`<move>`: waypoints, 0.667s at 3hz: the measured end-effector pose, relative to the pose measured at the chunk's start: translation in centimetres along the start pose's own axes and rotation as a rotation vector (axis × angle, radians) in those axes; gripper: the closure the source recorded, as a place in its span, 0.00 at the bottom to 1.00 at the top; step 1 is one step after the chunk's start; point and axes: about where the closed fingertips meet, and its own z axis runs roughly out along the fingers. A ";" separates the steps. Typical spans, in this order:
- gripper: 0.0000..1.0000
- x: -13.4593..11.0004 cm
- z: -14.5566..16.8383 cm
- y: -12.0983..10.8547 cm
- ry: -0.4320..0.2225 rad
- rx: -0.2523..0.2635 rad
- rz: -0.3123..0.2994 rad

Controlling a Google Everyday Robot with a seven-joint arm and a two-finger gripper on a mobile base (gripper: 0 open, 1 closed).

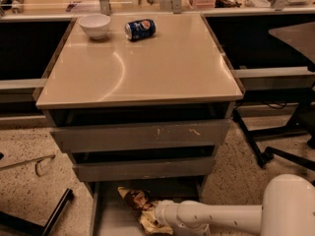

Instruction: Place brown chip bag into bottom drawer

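The gripper (153,219) sits low at the front of the cabinet, inside the open bottom drawer (114,221), at the end of a white arm (216,215) that reaches in from the right. It meets the brown chip bag (135,199) at the bag's near, pale yellow end. Whether it is clamped on the bag or loose cannot be told from this view, since the wrist covers the contact.

The brown chip bag lies just left of and slightly beyond the gripper, slanting from the gripper's tip up toward the back left of the drawer. Its dark crinkled body rests on the grey drawer floor. The drawer's thin left wall stands further left of the gripper, past a bare strip of floor.

Directly above the gripper are the 2 upper drawers: the middle drawer (142,168) with its front pulled slightly out, and the top drawer (142,135) with scuffed marks on its front. Above those spreads the beige tabletop (157,73). At its far edge, well above and away from the gripper, a blue soda can (140,29) lies on its side, with a white bowl (95,24) just left of the can, the 2 standing apart.
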 end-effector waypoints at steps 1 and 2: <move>1.00 1.8 2.7 -2.0 -0.005 -0.007 0.050; 1.00 3.8 4.5 -3.4 -0.003 -0.014 0.088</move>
